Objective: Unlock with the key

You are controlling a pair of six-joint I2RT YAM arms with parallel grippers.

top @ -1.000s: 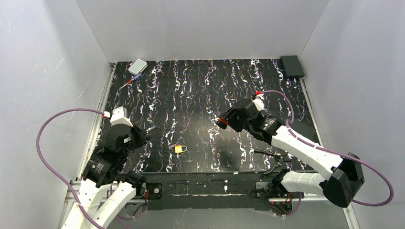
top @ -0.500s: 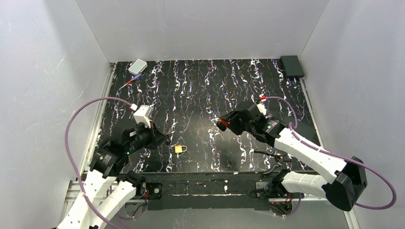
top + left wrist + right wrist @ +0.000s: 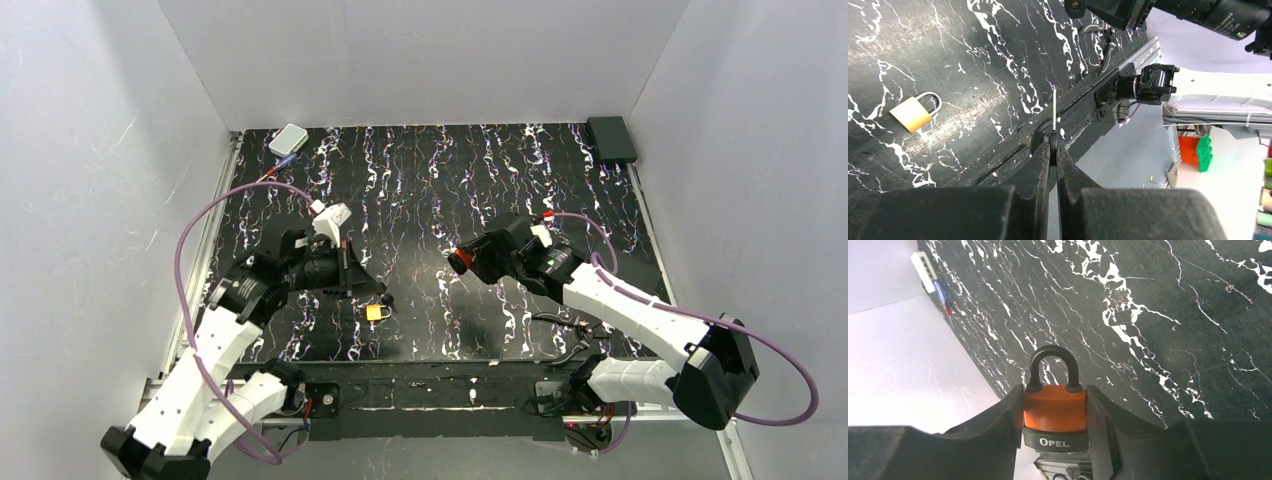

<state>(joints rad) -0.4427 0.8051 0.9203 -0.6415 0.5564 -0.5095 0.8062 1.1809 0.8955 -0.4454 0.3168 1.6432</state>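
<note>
My right gripper is shut on the orange padlock, which has a black shackle and a black "OPEL" band, and holds it above the mat. In the top view this padlock sits at the right gripper's tip and faces left. My left gripper is shut on the key, whose thin blade sticks straight out past the fingertips. In the top view the left gripper is left of the orange padlock, with a gap between them. The key itself is too small to see there.
A small yellow padlock lies on the black marbled mat just below the left gripper; it also shows in the left wrist view. A white box and a screwdriver lie back left. A black box sits back right. A dark tool lies under the right arm.
My left arm has swung from the left edge rightward toward the middle, ending above the yellow padlock. My right gripper with the orange padlock has shifted slightly left and nearer.
</note>
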